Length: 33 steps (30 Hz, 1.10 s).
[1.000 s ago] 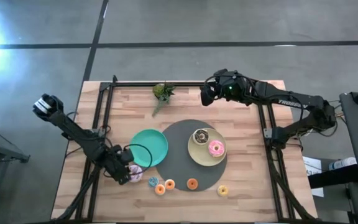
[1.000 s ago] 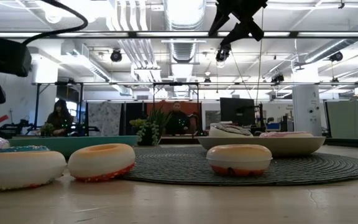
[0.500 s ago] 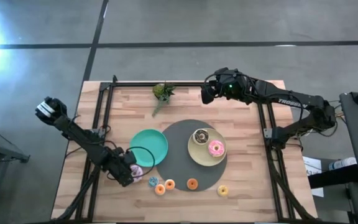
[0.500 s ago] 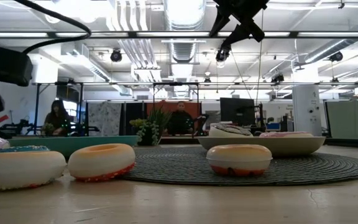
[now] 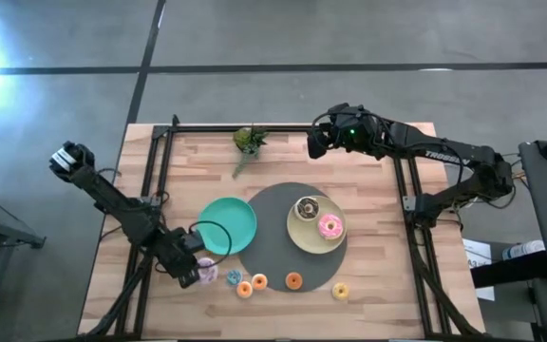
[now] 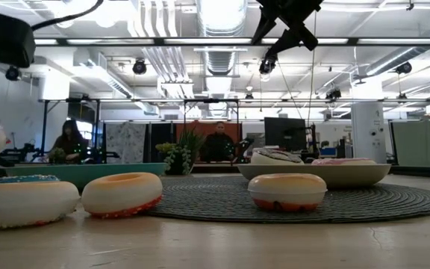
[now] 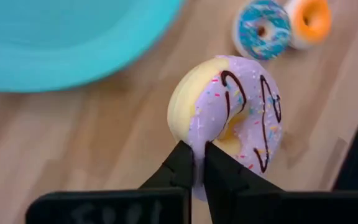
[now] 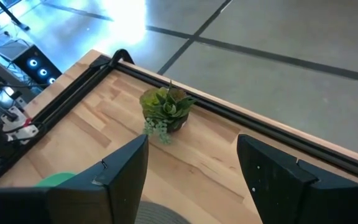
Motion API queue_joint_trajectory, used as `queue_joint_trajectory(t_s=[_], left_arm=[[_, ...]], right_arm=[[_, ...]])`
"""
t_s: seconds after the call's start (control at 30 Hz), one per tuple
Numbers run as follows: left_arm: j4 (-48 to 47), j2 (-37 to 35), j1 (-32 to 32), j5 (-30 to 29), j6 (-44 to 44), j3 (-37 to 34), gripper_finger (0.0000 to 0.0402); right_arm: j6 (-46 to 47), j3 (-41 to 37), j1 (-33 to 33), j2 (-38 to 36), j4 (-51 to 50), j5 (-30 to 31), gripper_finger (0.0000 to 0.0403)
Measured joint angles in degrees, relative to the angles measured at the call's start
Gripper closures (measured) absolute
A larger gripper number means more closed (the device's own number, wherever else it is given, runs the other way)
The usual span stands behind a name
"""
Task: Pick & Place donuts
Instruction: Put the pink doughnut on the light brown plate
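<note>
Left pincer [image 7: 193, 163] clamped on rim of lilac donut [image 7: 241, 118], lifted just off the desk [image 7: 73, 143] beside teal plate [image 7: 61, 37]. Probably light, slightly soft; thin rim grip could slip. Right pincer [image 8: 191, 168] spread wide, idle near plant [image 8: 165, 107].

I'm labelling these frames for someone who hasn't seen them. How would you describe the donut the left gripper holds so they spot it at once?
Start at the teal plate; just beyond its near-left rim, the left gripper is shut on the lilac donut. It is larger than the blue donut and orange donut beside it, with lilac icing, dark squiggles and sprinkles.
</note>
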Motion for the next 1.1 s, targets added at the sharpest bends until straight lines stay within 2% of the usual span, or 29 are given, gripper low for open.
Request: queue_joint_trajectory(t_s=[0.2, 0.3, 0.37, 0.47, 0.57, 0.67, 0.8, 0.93, 1.1], left_arm=[[-7.51, -4.86, 0.59, -2.77, 0.22, 1.54, 0.0401], [-6.56, -7.77, 4.37, -5.58, 4.23, 2.09, 0.0401], [-5.83, -9.04, 9.14, -6.37, 8.15, 1.83, 0.0401], [-3.54, -9.28, 19.84, -6.05, 17.21, 1.32, 0.0401], [7.09, -7.94, 33.15, -1.53, 24.23, -0.01, 0.0401], [19.81, -3.27, 43.32, 4.4, 29.58, 0.11, 0.0401], [26.67, 6.54, 50.82, 8.39, 36.73, 3.86, 0.0401], [29.17, 17.32, 52.3, 12.04, 41.55, 11.55, 0.0401], [27.54, 30.51, 50.76, 16.29, 47.02, 25.58, 0.0401]], right_arm=[[-0.81, -0.02, 0.0, 0.0, -0.05, -0.46, 0.0165], [-0.88, -0.02, 0.0, 0.0, -0.13, -1.84, 0.0165], [-0.99, -0.02, 0.0, 0.0, -0.2, -3.16, 0.0165], [-1.03, -0.02, 0.0, 0.0, -0.39, -4.51, 0.0165], [-2.55, -0.06, 0.02, -0.53, -0.44, -4.44, 0.0167], [-3.58, -0.09, 0.04, -1.92, -0.18, -3.59, 0.0172], [-4.55, -0.09, -0.2, -3.92, -1.75, -1.3, 0.0176], [-5.09, -0.09, -0.42, -6.24, -5.82, 2.76, 0.0177], [-4.94, -0.12, -0.78, -8.97, -9.6, 4.92, 0.0177]])
